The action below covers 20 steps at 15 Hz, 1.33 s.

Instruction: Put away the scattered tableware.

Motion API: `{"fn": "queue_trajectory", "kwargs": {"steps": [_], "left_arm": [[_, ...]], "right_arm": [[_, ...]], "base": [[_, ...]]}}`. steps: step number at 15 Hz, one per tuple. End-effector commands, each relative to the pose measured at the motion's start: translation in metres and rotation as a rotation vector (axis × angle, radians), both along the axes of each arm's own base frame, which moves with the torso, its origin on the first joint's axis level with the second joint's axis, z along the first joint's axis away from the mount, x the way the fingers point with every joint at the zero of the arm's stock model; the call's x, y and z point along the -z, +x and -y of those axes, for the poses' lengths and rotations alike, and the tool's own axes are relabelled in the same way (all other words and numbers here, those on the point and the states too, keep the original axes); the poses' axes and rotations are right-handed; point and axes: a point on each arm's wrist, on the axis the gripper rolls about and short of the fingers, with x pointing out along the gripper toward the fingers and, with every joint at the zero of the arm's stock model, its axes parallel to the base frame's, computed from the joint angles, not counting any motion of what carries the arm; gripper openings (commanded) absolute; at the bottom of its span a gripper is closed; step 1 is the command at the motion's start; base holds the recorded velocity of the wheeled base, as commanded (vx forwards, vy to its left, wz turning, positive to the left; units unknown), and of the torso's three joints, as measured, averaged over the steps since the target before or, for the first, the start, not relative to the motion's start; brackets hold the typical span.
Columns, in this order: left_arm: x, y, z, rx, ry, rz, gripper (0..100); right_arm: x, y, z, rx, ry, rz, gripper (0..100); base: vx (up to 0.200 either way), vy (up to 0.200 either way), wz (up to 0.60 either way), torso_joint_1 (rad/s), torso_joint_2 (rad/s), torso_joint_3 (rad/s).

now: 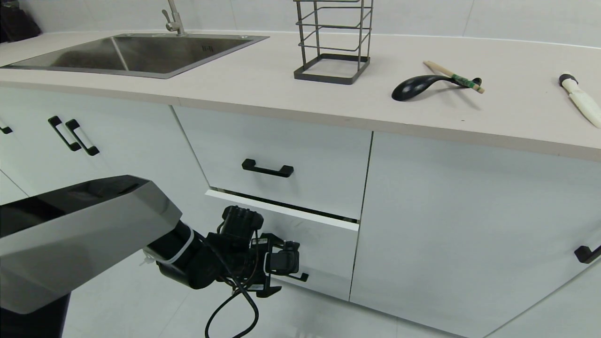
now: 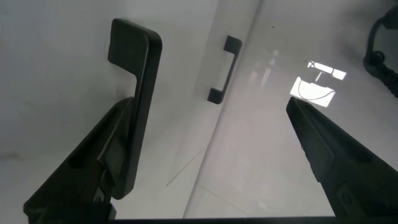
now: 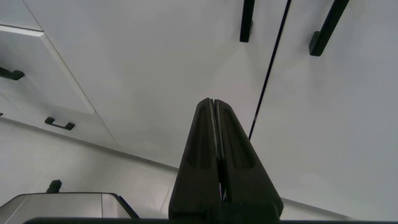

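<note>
The left end effector (image 1: 287, 274) sits low before the cabinets, jaws open astride the handle (image 2: 137, 93) of the lower drawer (image 1: 324, 244). One finger is close against the bar, whose long axis runs level along the drawer front. The spoon (image 1: 415, 86), chopsticks (image 1: 453, 76) and knife (image 1: 582, 101) lie on the tabletop (image 1: 281, 84), well above and toward the right arm's side, while the right end effector (image 3: 216, 155) is closed on nothing.

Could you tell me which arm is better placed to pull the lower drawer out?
Left: its open left gripper is at the lower drawer handle, one finger beside it. The right gripper is shut, facing cabinet doors.
</note>
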Motion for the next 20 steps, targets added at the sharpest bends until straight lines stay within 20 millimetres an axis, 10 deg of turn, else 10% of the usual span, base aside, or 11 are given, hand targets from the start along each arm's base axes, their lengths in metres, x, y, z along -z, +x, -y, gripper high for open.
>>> {"fn": "queue_trajectory", "kwargs": {"steps": [1,20], "left_arm": [[-0.006,-0.001,0.0,0.0,-0.006,0.015,100],[-0.09,-0.098,-0.006,0.044,-0.099,0.114,100]], "right_arm": [[0.0,0.0,0.0,0.0,0.0,-0.001,0],[0.0,0.0,0.0,0.0,0.0,0.0,0]], "base": [[0.0,0.0,0.0,0.0,0.0,0.0],[0.0,0.0,0.0,0.0,0.0,0.0]]}}
